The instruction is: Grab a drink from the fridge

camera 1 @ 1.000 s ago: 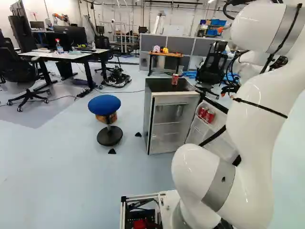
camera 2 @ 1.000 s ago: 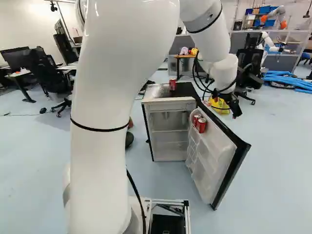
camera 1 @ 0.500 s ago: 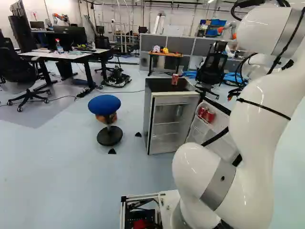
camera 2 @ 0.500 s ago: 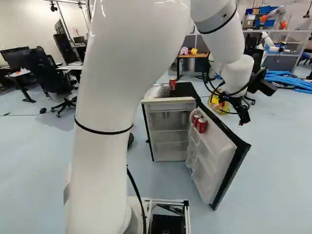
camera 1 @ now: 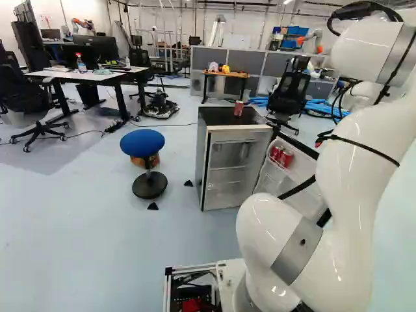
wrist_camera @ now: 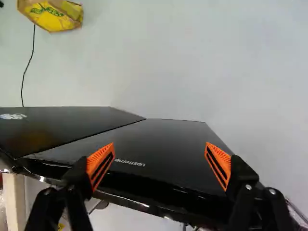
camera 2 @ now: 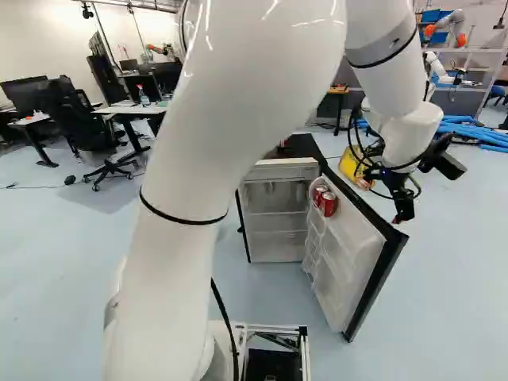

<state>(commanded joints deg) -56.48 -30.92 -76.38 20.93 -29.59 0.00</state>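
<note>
Swung rightward, the arm (camera 2: 230, 119) now has its claw (camera 2: 402, 216) lower, fingers (wrist_camera: 101, 166) apart, near the open fridge door (camera 2: 343, 258).

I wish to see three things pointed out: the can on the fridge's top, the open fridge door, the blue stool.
Can (camera 1: 238, 108): left base view, middle of its side.
Fridge door (camera 2: 349, 242): right base view, inner face.
Blue stool (camera 1: 142, 142): left base view, centre of its seat.
</note>
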